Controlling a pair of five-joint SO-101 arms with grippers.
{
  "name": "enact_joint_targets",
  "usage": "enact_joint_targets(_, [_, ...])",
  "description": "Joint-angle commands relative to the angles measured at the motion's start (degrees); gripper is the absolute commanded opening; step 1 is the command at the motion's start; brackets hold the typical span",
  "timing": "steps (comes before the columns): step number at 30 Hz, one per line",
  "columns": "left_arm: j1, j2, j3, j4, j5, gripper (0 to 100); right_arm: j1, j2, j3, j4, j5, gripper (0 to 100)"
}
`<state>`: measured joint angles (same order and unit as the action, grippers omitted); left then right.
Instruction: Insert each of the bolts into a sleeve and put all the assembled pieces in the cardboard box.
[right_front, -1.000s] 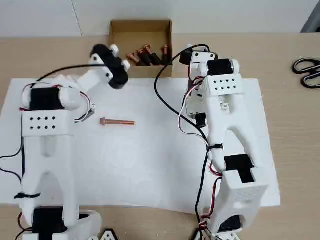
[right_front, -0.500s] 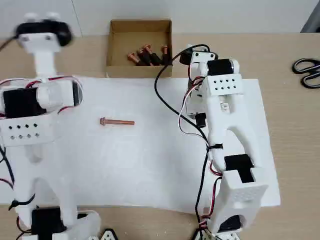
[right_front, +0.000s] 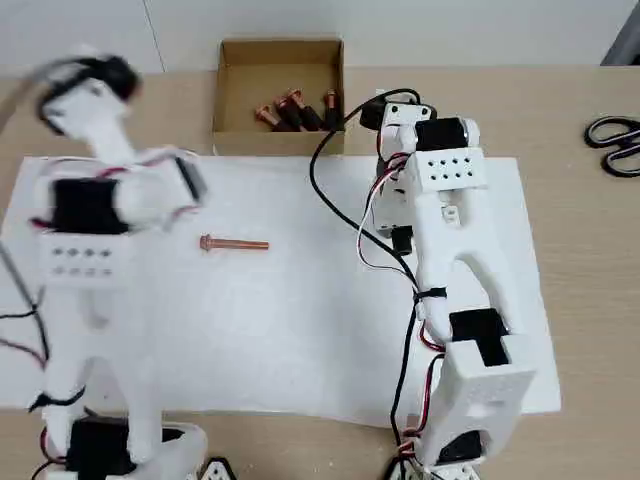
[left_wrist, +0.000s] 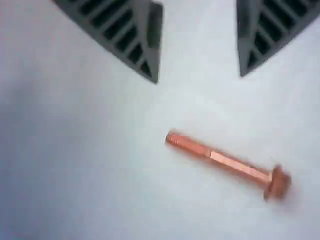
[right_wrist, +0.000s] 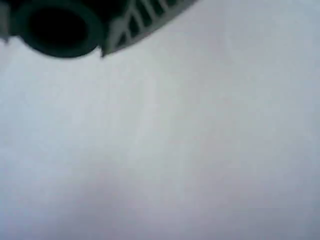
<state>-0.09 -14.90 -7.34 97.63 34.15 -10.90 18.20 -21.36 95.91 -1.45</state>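
A copper bolt (right_front: 234, 244) lies on the white sheet (right_front: 300, 330), its head toward the left. In the left wrist view the bolt (left_wrist: 227, 165) rests a short way beyond my left gripper (left_wrist: 199, 77), which is open and holds nothing. My left arm (right_front: 90, 210) stands blurred at the sheet's left side. My right arm (right_front: 445, 190) stretches over the sheet's right half. In the right wrist view a black sleeve (right_wrist: 56, 27) sits in my right gripper (right_wrist: 62, 36), just above the bare sheet. The cardboard box (right_front: 217, 100) at the back holds several assembled pieces (right_front: 293, 110).
Scissors (right_front: 615, 140) lie on the wooden table at the far right. A black cable (right_front: 330, 200) loops from the right arm over the sheet near the box. Bare sheet lies between the two arms.
My left arm swung from beside the box out to the far left, then back toward the sheet. The bolt and the right arm have stayed put.
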Motion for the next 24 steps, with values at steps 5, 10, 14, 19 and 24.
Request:
enact_joint_targets(5, [1.76,4.48,2.68,-2.99,15.30,10,0.31,-3.82,-0.26,-0.04,0.62,1.0])
enact_joint_targets(10, [0.79,12.40,2.68,-5.45,19.60,20,0.31,-3.82,-0.26,-0.04,0.62,1.0])
enact_joint_targets(14, [0.70,17.14,2.59,-8.18,21.10,25,0.31,-3.82,-0.26,-0.04,0.62,1.0])
enact_joint_targets(19, [0.26,22.33,2.59,-13.36,26.11,25,0.40,-3.82,-0.26,0.04,0.62,1.0])
enact_joint_targets(24, [-2.99,28.31,2.59,-16.00,34.90,25,0.40,-3.74,-0.26,0.04,0.62,1.0])
